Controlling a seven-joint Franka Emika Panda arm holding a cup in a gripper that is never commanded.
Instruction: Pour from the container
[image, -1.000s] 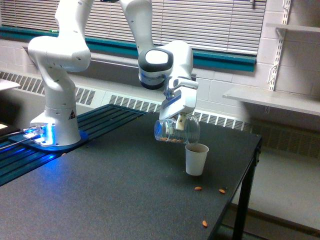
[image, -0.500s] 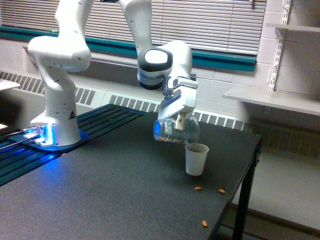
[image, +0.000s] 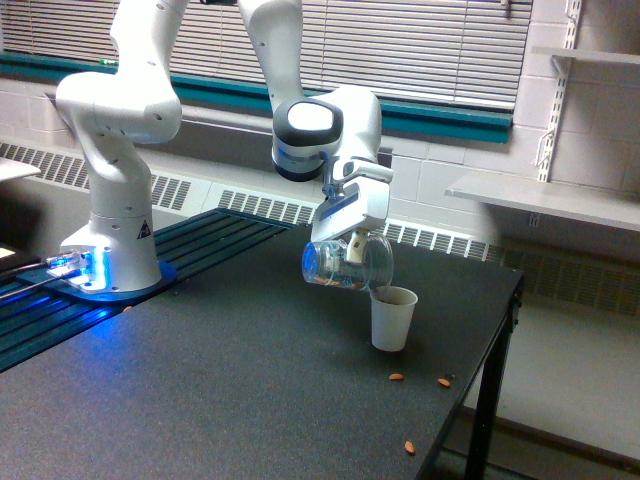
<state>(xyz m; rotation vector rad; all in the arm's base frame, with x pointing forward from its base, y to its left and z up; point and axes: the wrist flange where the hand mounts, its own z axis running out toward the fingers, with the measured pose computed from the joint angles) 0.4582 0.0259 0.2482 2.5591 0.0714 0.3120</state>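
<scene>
A dark bench (image: 220, 400) is seen stretching across the scene, with window blinds (image: 400, 40) and a wall shelf (image: 540, 200) behind it at the far side; a white Franka arm (image: 120, 150) is mounted at the bench's left, its base lit blue, and is bent over toward the middle of the scene; the gripper (image: 352, 243) is shown with its fingers clenched on the container (image: 345, 264), a clear plastic cup that is held tipped on its side above the bench, one end turned to the left and the other down to the right; small brown pieces are visible lying inside it along its lower wall; a white paper cup (image: 392, 318) is stood upright on the bench just below and to the right of the container, the two close together; three small brown pieces (image: 397, 377) are seen scattered on the bench nearer the right edge.
</scene>
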